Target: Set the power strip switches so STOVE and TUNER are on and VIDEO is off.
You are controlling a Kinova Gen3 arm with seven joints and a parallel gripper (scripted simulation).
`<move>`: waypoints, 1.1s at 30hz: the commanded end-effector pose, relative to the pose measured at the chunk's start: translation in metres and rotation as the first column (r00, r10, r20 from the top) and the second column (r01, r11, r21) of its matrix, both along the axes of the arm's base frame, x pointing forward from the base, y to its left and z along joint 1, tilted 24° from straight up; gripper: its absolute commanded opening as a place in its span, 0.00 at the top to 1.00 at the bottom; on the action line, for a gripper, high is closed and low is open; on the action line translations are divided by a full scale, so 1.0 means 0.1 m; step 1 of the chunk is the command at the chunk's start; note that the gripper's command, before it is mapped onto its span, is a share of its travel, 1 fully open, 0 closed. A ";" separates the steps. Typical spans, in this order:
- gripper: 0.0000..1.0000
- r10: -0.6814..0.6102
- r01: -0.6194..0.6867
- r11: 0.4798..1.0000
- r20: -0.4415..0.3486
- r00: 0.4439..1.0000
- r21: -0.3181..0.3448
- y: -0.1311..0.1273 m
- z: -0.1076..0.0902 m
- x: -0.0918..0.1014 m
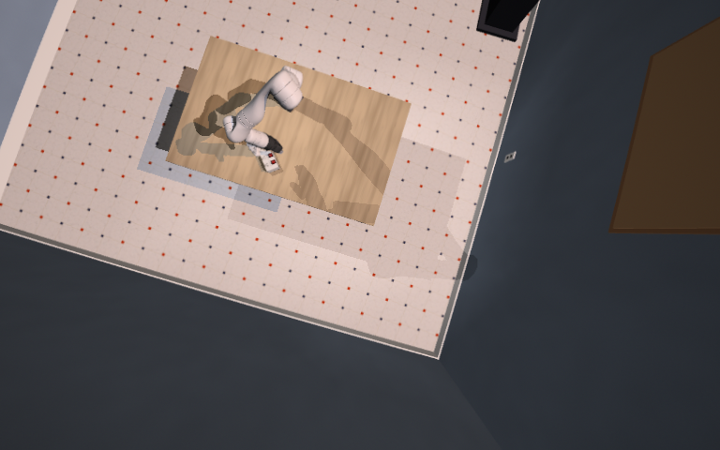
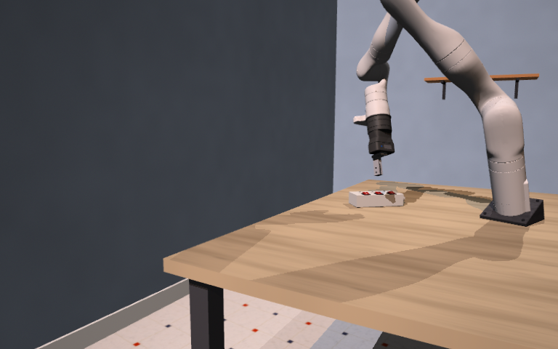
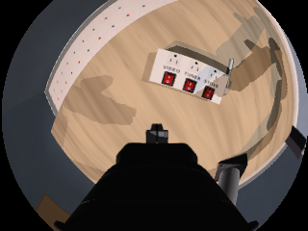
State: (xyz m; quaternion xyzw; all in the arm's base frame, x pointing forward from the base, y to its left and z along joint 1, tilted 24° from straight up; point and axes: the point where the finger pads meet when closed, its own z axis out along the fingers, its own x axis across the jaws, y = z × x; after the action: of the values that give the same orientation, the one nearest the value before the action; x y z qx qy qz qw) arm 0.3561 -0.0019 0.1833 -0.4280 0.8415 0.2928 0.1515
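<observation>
A white power strip (image 1: 271, 168) (image 2: 370, 200) (image 3: 155, 72) lies flat on the table, its sockets and switches facing up. In the wrist view its three red rocker switches stand in a row: the VIDEO switch (image 3: 168, 79) at the left, the TUNER switch (image 3: 190, 86) in the middle, the STOVE switch (image 3: 208, 92) at the right, by the cord end. Which way each rocker is tipped is too small to tell. My gripper (image 2: 378, 174) (image 3: 156, 130) is shut with nothing between its fingers. It hangs above the strip, touching nothing, fingers pointing down.
The wooden table (image 1: 339, 142) (image 2: 288, 246) (image 3: 159, 111) carries the arm's dark base (image 2: 512, 214), to the right of the strip in the exterior view. A short grey cord stub (image 3: 230, 69) stands at the strip's STOVE end. Shadows of the arm fall across the table.
</observation>
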 end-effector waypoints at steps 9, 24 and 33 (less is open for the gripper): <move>1.00 -0.034 0.034 0.999 -0.041 0.999 0.002 -0.05 -0.04 -0.06; 1.00 -0.094 0.095 0.996 -0.117 0.989 0.002 -0.11 -0.11 -0.18; 1.00 -0.117 0.118 0.993 -0.146 0.982 0.001 -0.14 -0.14 -0.23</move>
State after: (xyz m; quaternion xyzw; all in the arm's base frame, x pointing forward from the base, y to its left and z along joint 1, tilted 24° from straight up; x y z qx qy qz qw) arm 0.3352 -0.0141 0.1708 -0.3605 0.8703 0.3164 0.1119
